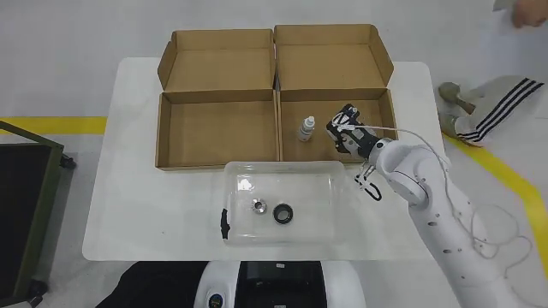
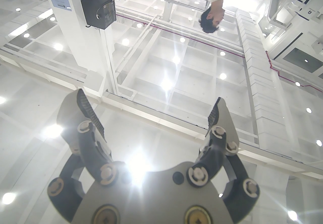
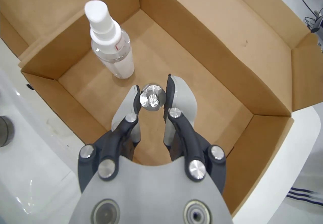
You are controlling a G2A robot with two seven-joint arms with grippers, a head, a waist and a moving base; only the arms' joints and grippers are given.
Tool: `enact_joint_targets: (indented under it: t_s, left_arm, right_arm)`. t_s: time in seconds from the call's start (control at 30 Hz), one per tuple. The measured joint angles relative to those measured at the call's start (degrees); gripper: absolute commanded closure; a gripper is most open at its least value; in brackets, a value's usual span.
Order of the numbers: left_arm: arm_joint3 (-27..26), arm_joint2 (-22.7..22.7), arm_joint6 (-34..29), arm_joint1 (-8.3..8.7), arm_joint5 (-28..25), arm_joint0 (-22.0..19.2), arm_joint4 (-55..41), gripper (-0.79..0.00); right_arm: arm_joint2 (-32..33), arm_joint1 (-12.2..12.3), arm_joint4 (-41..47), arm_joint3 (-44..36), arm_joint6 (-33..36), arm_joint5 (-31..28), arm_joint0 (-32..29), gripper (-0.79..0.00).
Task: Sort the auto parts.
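A white rounded bench (image 1: pixel 128 180) carries two open corrugated-cardboard boxes, left (image 1: pixel 218 133) and right (image 3: pixel 202 33), and nearer the robot a clear plastic tray (image 1: pixel 325 214). The left pincer (image 2: pixel 149 98) gapes wide, empty. Above the right box floor, beside an upright clear spray bottle (image 3: pixel 113 50), the right pincer (image 3: pixel 152 93) clamps a shiny round metal part (image 3: pixel 151 101). In the tray lie a silver flanged piece (image 1: pixel 258 206) and a dark ring (image 1: pixel 283 215).

Bright, even overhead light on the white tabletop (image 1: pixel 128 180), shadows soft and short. In the left wrist view, ceiling lamps (image 2: pixel 166 84) flare into starbursts, one blazing across the base of the left gripper (image 2: pixel 149 98). Walls of the cardboard box (image 3: pixel 202 33) bow near the right wrist view's edges; the metal part (image 3: pixel 151 101) glints.
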Motion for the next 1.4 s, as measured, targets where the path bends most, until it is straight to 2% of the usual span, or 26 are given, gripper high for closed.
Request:
enact_joint_targets:
  t_s: [0.43, 0.47, 0.57, 0.67, 0.73, 0.87, 1.03, 1.17, 1.4]
  left_arm:
    - [0.0, 0.0, 0.0, 0.0, 0.0, 0.0, 0.0, -0.785]
    - [0.0, 0.0, 0.0, 0.0, 0.0, 0.0, 0.0, -0.785]
    - [0.0, 0.0, 0.0, 0.0, 0.0, 0.0, 0.0, -0.785]
    - [0.0, 0.0, 0.0, 0.0, 0.0, 0.0, 0.0, -0.785]
    - [0.0, 0.0, 0.0, 0.0, 0.0, 0.0, 0.0, -0.785]
    - [0.0, 0.0, 0.0, 0.0, 0.0, 0.0, 0.0, -0.785]
    - [0.0, 0.0, 0.0, 0.0, 0.0, 0.0, 0.0, -0.785]
    - [0.0, 0.0, 0.0, 0.0, 0.0, 0.0, 0.0, -0.785]
    - [0.0, 0.0, 0.0, 0.0, 0.0, 0.0, 0.0, -0.785]
  right_arm:
    - [-4.53, -1.12, 2.1, 9.82, 3.63, -1.35, 6.89, 0.0]
    - [-4.8, -1.21, 2.24, 10.39, 3.58, -1.38, 7.27, -0.018]
    - [-5.7, -1.48, 2.47, 11.93, 3.39, -1.29, 8.32, -0.142]
    - [-6.47, -1.73, 2.7, 12.78, 3.24, -0.89, 9.06, -0.323]
    - [-6.78, -1.85, 2.85, 13.01, 3.22, -0.67, 9.39, -0.391]
    - [-6.81, -1.91, 2.98, 12.2, 2.9, -0.12, 9.32, -0.582]
    - [-4.45, -1.31, 2.51, 7.29, 1.29, 0.07, 6.78, -0.699]
    - [-1.36, -0.44, 2.01, 0.22, 0.66, -0.65, 2.48, -0.757]
    - [3.27, 0.95, 0.66, -14.02, -1.49, -3.96, -6.54, -0.785]
